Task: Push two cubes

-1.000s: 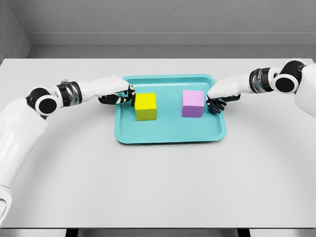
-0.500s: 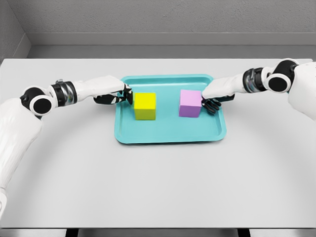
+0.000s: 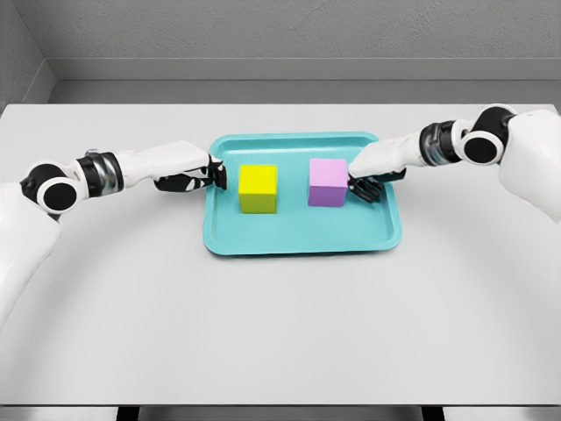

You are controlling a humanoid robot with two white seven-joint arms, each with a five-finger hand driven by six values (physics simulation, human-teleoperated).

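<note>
A teal tray (image 3: 298,246) is lying on the pale grey surface (image 3: 280,333), a little beyond its middle, and both cubes are sitting inside it, side by side and apart from each other with a strip of bare tray floor showing between them. The yellow cube (image 3: 258,189) is resting in the left half of the tray and the pink cube (image 3: 328,182) in the right half, both flat on the tray floor and both nearer the far rim than the near one. The left robot hand (image 3: 191,173) is reaching in from the left, its white arm stretching low across the surface; its dark fingers (image 3: 214,174) are curling inward, holding nothing, and are hovering at the tray's left rim, just short of the yellow cube with a small gap showing between them. The right robot hand (image 3: 372,171) is coming in from the right, over the tray's right edge; its fingers (image 3: 361,186) are likewise curling in, gripping nothing, and their tips are pressing against the right face of the pink cube. A grey wall (image 3: 280,35) is standing behind the far edge of the surface.
</note>
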